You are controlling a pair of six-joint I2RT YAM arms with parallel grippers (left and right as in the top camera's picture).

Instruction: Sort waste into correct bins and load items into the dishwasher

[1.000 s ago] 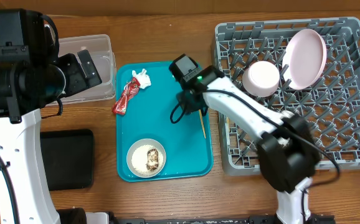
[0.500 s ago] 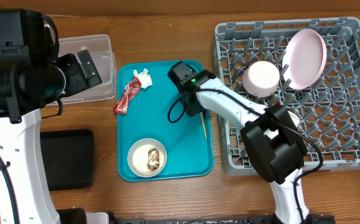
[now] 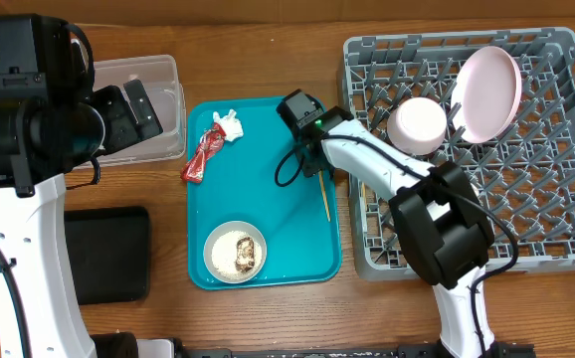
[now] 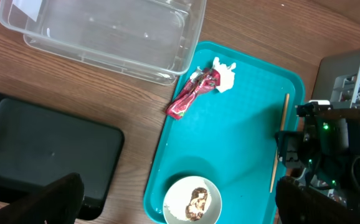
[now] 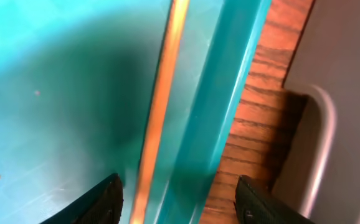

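Note:
A thin wooden chopstick [image 3: 323,199] lies along the right rim of the teal tray [image 3: 268,239]. My right gripper [image 3: 310,165] is low over its far end, open. In the right wrist view the chopstick [image 5: 161,112] runs between the spread fingers [image 5: 183,205], untouched. The tray also holds a red wrapper [image 3: 201,156], a white crumpled tissue [image 3: 229,124] and a white bowl of food scraps [image 3: 235,252]. My left gripper [image 3: 133,109] hovers open and empty over the clear bin [image 3: 158,75]. In the left wrist view its fingers [image 4: 180,208] frame the tray [image 4: 242,143].
A grey dish rack [image 3: 526,229] at the right holds a pink plate [image 3: 486,91] and a white bowl [image 3: 417,124]. A black bin [image 3: 108,254] sits at the front left. The rack's edge stands close beside the tray's right rim.
My right gripper shifted slightly left and then back right over the chopstick's far end. The chopstick and the left arm have not moved.

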